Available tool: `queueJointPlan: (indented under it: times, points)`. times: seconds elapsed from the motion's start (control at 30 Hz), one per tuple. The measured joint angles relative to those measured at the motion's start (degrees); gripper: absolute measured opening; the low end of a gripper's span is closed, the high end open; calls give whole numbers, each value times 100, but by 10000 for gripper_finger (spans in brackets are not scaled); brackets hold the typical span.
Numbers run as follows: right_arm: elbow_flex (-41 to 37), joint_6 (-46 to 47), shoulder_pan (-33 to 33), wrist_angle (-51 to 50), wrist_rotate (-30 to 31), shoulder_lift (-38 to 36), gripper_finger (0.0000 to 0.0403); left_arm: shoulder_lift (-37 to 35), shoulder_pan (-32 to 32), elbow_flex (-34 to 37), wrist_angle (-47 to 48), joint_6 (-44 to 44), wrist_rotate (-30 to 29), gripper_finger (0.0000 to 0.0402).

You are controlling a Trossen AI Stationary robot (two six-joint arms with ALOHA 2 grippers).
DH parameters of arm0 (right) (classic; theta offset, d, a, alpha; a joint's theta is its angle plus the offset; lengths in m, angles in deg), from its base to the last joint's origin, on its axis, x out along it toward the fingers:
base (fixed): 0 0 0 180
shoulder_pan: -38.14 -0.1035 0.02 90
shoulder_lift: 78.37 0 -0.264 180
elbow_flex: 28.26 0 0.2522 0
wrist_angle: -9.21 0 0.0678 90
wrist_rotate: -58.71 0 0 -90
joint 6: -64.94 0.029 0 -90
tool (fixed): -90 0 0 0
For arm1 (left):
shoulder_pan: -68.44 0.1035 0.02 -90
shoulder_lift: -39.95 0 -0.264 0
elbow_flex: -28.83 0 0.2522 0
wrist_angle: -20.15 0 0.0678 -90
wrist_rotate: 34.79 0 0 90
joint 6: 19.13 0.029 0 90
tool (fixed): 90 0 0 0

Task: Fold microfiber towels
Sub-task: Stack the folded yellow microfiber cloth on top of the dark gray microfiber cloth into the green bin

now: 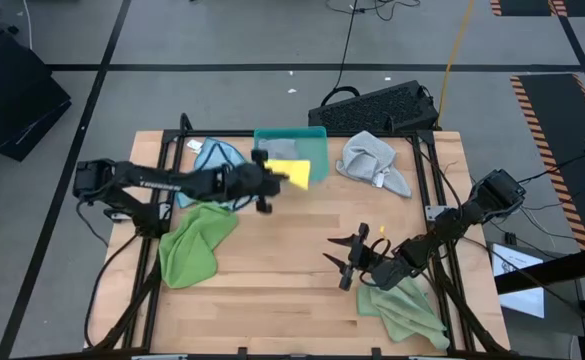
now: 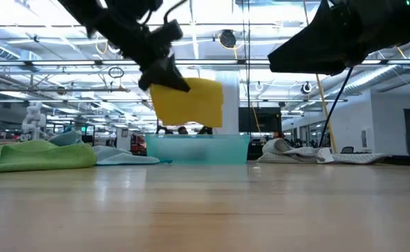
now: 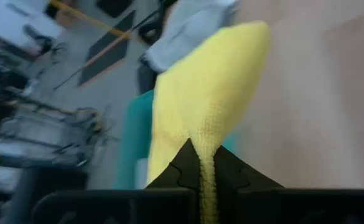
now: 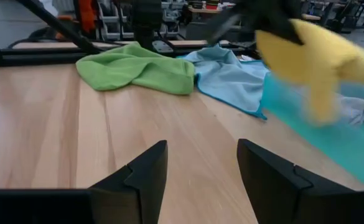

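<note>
The left gripper (image 1: 280, 180) is pinched tight on the soft yellow microfiber towel (image 1: 300, 173), and the cloth hangs in the air right over the near edge of the teal plastic tray (image 1: 290, 135) at the far middle of the wooden table (image 1: 272, 260). In the left wrist view the two dark fingers (image 3: 185, 165) squeeze a narrow ridge of yellow cloth (image 3: 200, 99) between them. From table height the towel (image 2: 188, 101) droops below the gripper (image 2: 164, 75), clear of the tray (image 2: 197, 148).

Out to the left of that arm, the light blue square cloth (image 1: 212, 158) lies crumpled beside the tray, and a green microfiber cloth (image 1: 194, 243) sprawls nearer on the left side. A grey cloth (image 1: 374, 163) sits bunched to the right of the tray.

Over on the right, the right gripper (image 1: 344, 262) hovers above bare wood with its fingers spread and nothing between them; its wrist view shows both fingers (image 4: 138, 177) apart over the tabletop. Just behind it, at the near right corner, a second green cloth (image 1: 404, 310) lies rumpled
</note>
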Motion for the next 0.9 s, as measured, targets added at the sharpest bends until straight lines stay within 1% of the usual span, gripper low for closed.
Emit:
queueJointPlan:
  times: [0.17,0.27,0.33,0.4,0.47,0.57,0.67,0.77,0.9]
  points:
    - [-4,-126,0,-16,-1,0,185,7,808,-2,-508,544,102,9]
    - [-4,-197,18,-46,6,0,185,99,1271,-2,-770,659,479,16]
    - [-4,-278,49,-57,5,0,185,174,1522,-2,-973,689,776,14]
    - [-4,-355,94,-57,8,0,185,359,1717,-6,-1333,778,927,9]
    - [-4,-421,149,-59,4,0,185,561,1867,-1,-1490,851,1016,9]
    - [-4,-489,196,-65,3,0,185,887,1967,2,-1919,1002,1008,16]
    - [-3,-557,199,-89,1,0,185,1190,2014,-4,-2391,1369,748,18]
    - [-4,-564,199,-131,1,0,185,1389,2088,-4,-2477,1610,620,9]
    - [-4,-573,198,-151,1,0,185,1633,2083,-2,-2418,1627,500,14]
